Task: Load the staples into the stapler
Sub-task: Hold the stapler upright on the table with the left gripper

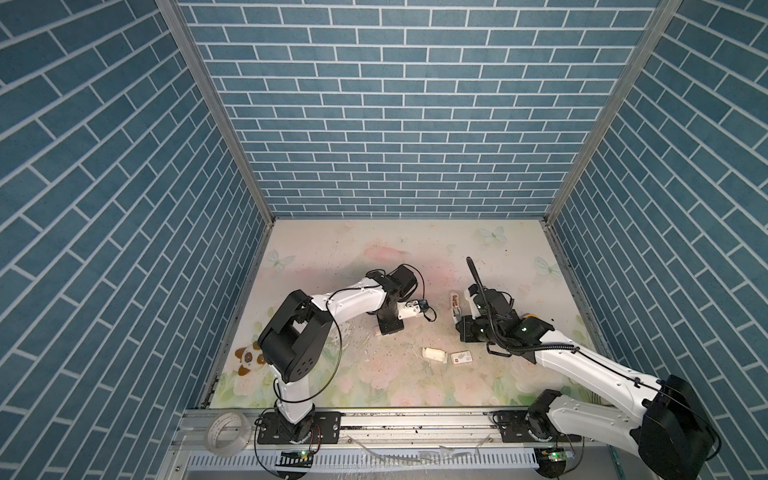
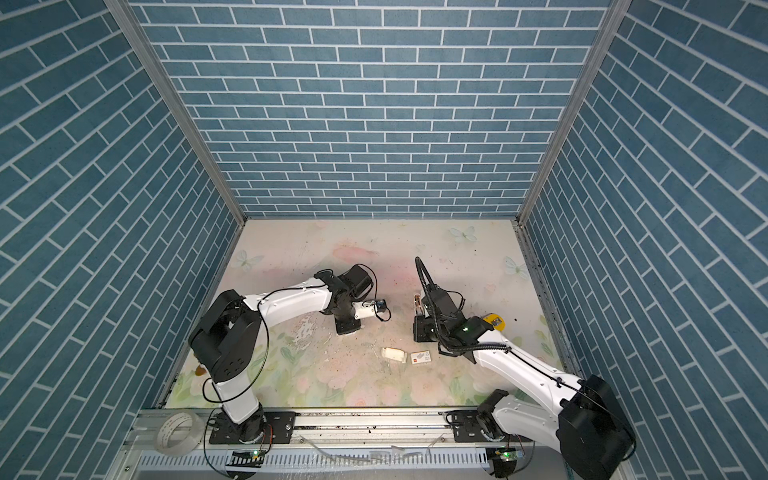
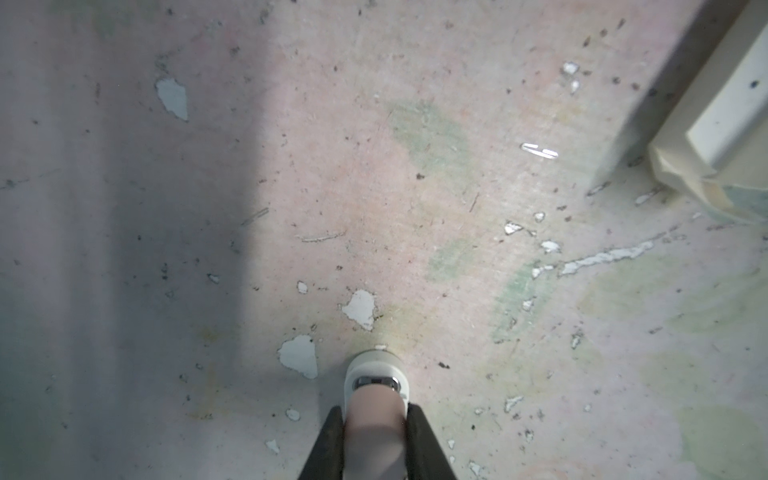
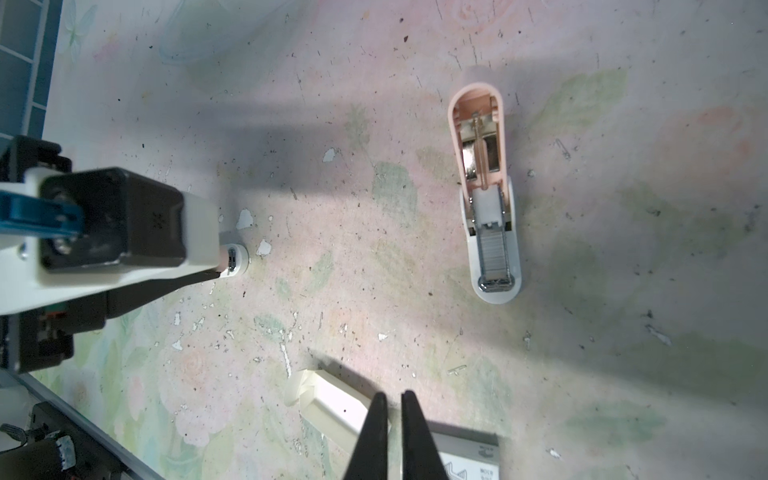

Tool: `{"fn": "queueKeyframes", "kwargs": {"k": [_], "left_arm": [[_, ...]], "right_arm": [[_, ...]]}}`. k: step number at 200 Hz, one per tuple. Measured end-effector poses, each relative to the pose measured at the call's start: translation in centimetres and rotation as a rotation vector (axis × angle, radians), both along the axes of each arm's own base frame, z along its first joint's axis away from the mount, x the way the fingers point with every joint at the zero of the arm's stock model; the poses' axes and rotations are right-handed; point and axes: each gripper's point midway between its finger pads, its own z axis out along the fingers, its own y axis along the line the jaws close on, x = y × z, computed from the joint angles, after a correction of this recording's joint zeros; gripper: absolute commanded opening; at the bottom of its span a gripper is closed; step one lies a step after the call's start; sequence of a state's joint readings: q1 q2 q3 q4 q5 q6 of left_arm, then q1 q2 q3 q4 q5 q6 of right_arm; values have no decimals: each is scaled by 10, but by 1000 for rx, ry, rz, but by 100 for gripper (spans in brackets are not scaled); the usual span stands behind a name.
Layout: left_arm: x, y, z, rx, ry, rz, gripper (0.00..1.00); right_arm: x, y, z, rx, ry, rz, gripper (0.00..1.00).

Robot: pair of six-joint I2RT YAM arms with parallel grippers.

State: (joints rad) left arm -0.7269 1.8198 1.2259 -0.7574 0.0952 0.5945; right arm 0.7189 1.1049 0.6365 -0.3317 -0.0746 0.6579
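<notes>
Stapler [image 4: 486, 191], lid open: staples [image 4: 492, 253] lie in its channel. Cardboard tray [image 4: 332, 399] near stapler, contents not discernible (right gripper [image 4: 392, 397] over it, fingers together, empty). Left gripper [image 3: 375, 409], well apart from stapler, clamps pink-and-white object [image 3: 376, 365].

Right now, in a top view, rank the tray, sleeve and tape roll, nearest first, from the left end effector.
From the left end effector, gripping a pink object:
1. white tray, to its right
2. red-marked sleeve, right of the tray
3. tape roll, front rail, far left
</notes>
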Motion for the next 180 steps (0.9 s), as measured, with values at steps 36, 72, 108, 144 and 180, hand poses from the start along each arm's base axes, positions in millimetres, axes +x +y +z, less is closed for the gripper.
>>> {"fn": "queueKeyframes", "kwargs": {"k": [36, 72, 108, 144, 180], "left_arm": [[0, 0, -2, 13, 15, 0, 0], [0, 0, -4, 26, 33, 0, 0], [-1, 0, -6, 39, 48, 1, 0], [-2, 1, -9, 54, 65, 4, 0], [-2, 2, -10, 62, 74, 4, 0]], "right_arm": [[-1, -1, 0, 2, -2, 0, 11], [-1, -1, 0, 2, -2, -1, 10], [-2, -2, -3, -2, 2, -1, 10], [-2, -2, -3, -2, 3, -1, 10], [-2, -2, -3, -2, 3, -1, 10]]}}
